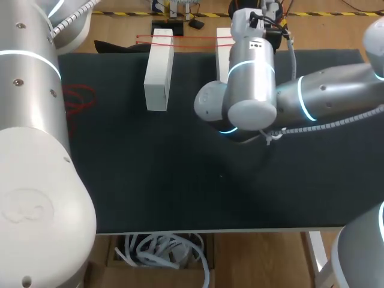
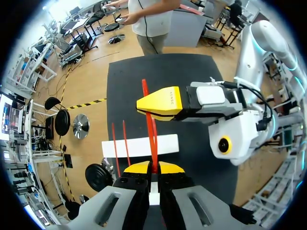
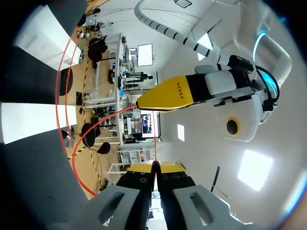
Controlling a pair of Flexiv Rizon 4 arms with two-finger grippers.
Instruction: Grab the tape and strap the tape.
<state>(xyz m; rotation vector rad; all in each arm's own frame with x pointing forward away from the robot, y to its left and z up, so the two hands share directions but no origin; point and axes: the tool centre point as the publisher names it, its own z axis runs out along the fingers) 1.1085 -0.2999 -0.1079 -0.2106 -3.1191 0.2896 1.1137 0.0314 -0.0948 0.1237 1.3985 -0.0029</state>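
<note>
While the two pincers face each other over the bench [image 1: 180, 180], the left pincer [image 2: 153, 167] clamps narrow on the red tape [image 2: 152, 129], which crosses a white block [image 2: 139, 146]. Opposite, the right pincer [image 3: 154, 166] nips the same tape, fingers almost together.

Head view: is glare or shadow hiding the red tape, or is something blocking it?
Head view: no glare on the dark mat; the right arm hides the tools' tips, and the red tape shows only as thin lines. Left wrist view: evenly lit, tape plain in the left tool. Right wrist view: bright backdrop behind the right tool, tape readable.
</note>
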